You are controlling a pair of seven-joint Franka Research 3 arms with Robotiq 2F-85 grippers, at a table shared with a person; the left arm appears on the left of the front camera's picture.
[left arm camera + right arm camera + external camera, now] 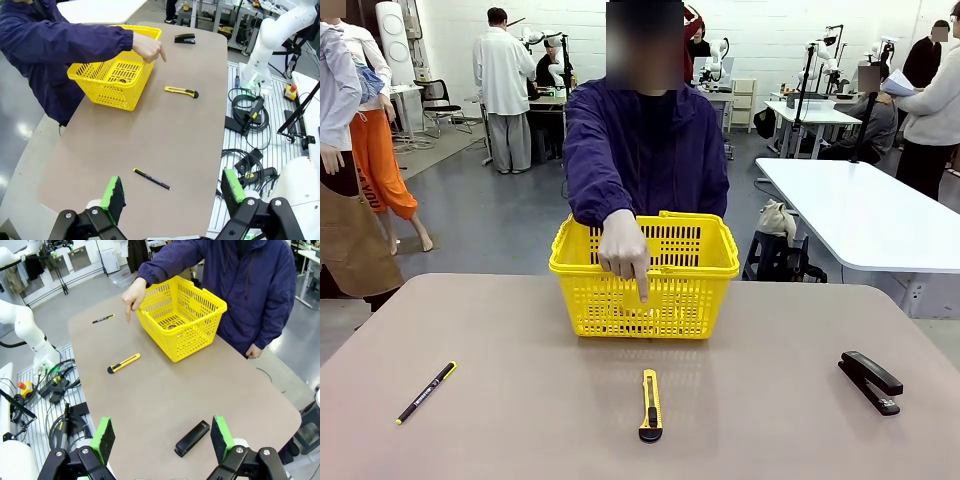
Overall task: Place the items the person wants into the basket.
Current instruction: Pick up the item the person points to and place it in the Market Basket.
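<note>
A yellow-black utility knife [650,405] [181,91] [123,363] lies on the table in front of the yellow basket [645,277] [116,67] [181,317]. The person [645,150] stands behind the basket and points a finger of one hand [624,250] [148,48] [132,294] down toward the knife. Something small and dark lies in the basket's bottom. My left gripper [172,192] hangs open high above the table's near left corner. My right gripper [162,440] hangs open above the near right side.
A thin black pen [425,392] [151,179] [103,318] lies at the near left. A black stapler [871,381] [185,38] [192,438] lies at the right. Cables and arm bases [260,60] sit off the table's near edge. A white table [870,215] stands behind on the right.
</note>
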